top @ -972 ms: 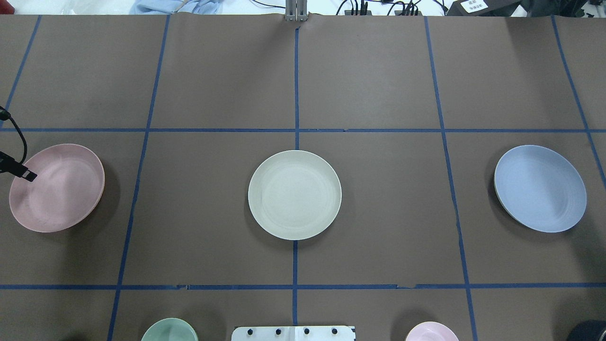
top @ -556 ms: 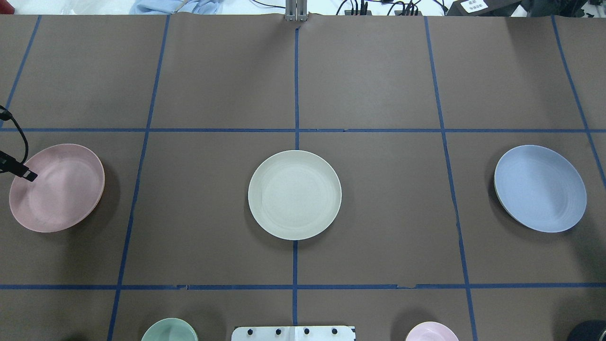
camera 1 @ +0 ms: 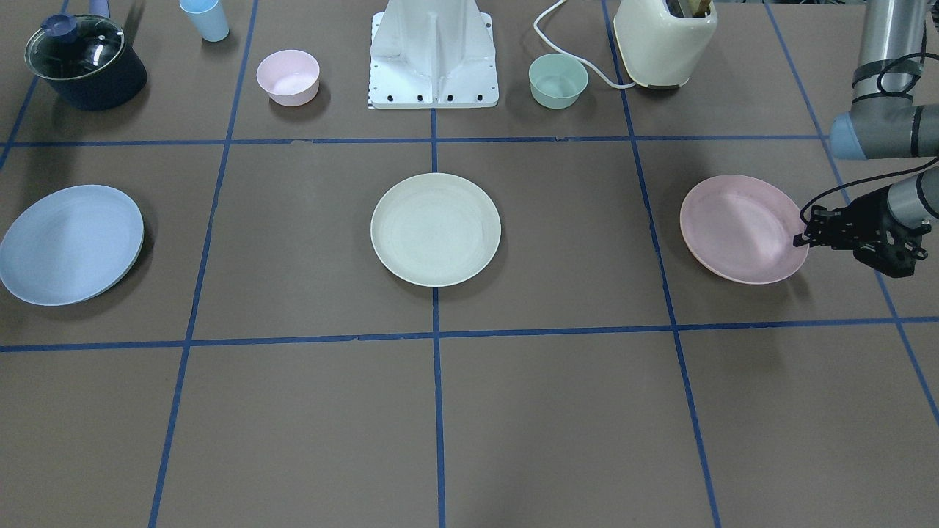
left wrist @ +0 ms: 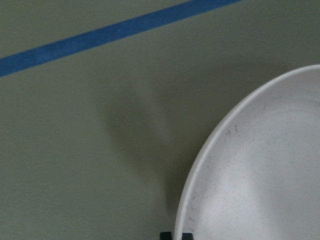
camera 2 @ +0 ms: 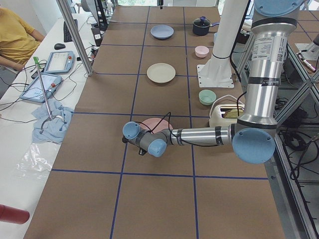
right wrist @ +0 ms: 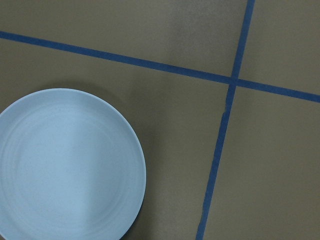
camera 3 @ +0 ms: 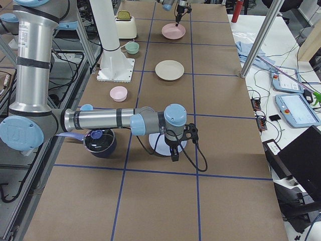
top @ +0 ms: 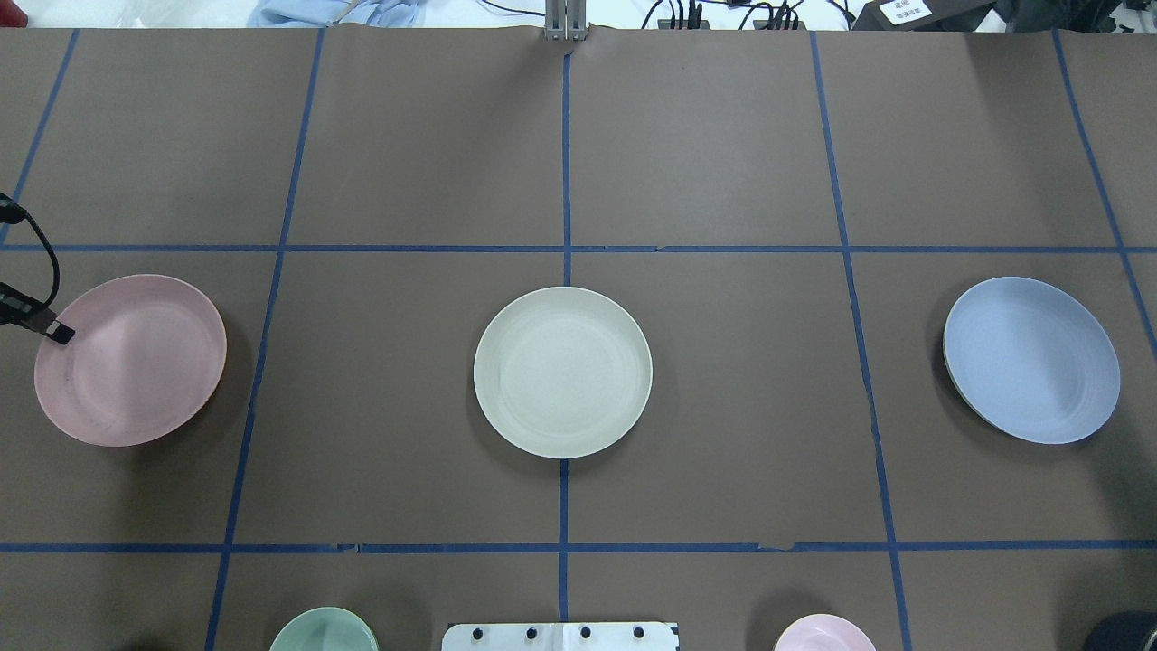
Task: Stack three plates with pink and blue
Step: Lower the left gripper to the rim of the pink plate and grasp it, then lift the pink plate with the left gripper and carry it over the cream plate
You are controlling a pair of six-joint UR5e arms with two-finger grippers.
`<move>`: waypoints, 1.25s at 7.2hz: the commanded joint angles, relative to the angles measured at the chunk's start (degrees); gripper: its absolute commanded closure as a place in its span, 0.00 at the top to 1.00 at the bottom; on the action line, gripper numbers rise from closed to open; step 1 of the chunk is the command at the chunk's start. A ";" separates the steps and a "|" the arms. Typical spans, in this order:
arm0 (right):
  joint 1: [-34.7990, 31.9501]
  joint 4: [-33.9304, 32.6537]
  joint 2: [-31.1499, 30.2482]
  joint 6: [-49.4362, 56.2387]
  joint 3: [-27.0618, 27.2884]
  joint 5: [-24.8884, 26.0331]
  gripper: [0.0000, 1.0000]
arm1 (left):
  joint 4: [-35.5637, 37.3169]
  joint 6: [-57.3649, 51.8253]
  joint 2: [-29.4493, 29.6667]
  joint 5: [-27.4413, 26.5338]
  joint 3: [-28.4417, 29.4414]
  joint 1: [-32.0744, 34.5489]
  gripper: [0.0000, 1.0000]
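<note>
The pale pink plate (top: pixel 136 362) lies at the table's left end; it also shows in the front view (camera 1: pixel 741 227) and fills the lower right of the left wrist view (left wrist: pixel 260 175). My left gripper (top: pixel 56 333) is shut on its outer rim (camera 1: pixel 799 238). The cream-white plate (top: pixel 562 371) lies flat at the table's centre. The light blue plate (top: pixel 1030 359) lies at the right end and shows in the right wrist view (right wrist: pixel 65 165). My right gripper (camera 3: pixel 173 150) hangs over the blue plate, seen only from the side; I cannot tell whether it is open or shut.
Along the robot's edge of the table stand a small pink bowl (camera 1: pixel 287 77), a green bowl (camera 1: pixel 557 81), a light blue cup (camera 1: pixel 205 18), a dark lidded pot (camera 1: pixel 84 62), a cream toaster (camera 1: pixel 664 37) and the white robot base (camera 1: pixel 434 55).
The pink plate has shifted a little toward the table's centre, held at its rim by my left gripper. The cream and blue plates have not moved.
</note>
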State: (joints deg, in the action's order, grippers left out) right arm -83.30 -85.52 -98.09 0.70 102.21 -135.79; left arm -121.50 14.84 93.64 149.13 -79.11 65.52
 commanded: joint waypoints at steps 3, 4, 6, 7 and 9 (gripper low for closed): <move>0.06 0.00 0.00 -0.09 0.01 0.00 1.00 | -0.23 31.82 5.20 3.80 -15.17 -0.56 0.00; 0.06 0.00 0.00 -0.09 0.01 -0.09 1.00 | -0.32 39.66 7.50 3.72 -17.29 -4.48 0.00; 0.06 0.00 0.09 -0.09 0.19 -0.87 1.00 | -0.67 57.33 16.70 -0.21 -18.02 -14.66 0.00; -0.02 0.09 0.09 -0.09 0.19 -1.31 1.00 | -0.75 60.45 19.54 -2.85 -17.58 -18.54 0.00; -0.02 0.00 0.00 -0.09 0.27 -2.10 1.00 | -3.37 60.84 22.45 -7.24 -14.87 -23.73 0.00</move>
State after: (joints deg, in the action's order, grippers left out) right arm -83.27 -85.46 -98.05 0.61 102.41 -137.24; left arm -123.02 74.55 113.63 145.01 -95.91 45.72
